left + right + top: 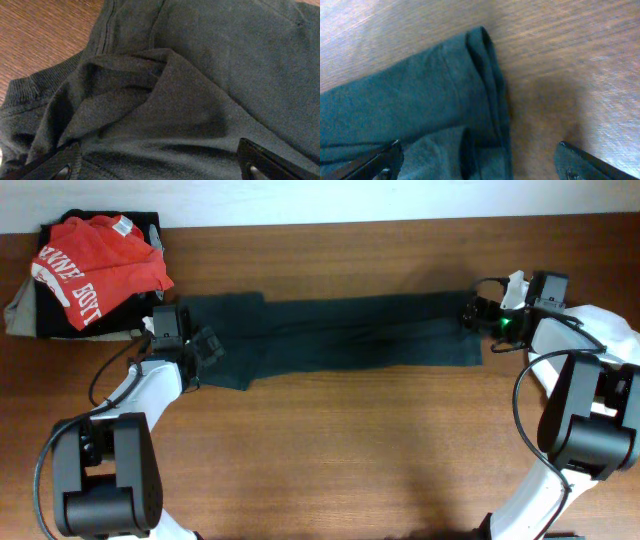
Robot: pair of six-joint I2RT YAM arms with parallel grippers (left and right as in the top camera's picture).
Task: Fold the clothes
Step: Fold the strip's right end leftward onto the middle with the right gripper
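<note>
The dark greenish-black T-shirt lies folded into a long narrow band across the table, plain side up. My left gripper is open over its left end, above the bunched cloth and ribbed collar; cloth fills the gap between the fingers. My right gripper is open over the shirt's right end. In the right wrist view its fingers straddle the folded hem edge, one over cloth, one over bare wood.
A red T-shirt with white lettering lies on a pile of dark and grey clothes at the back left corner. The wooden table runs in front of the shirt.
</note>
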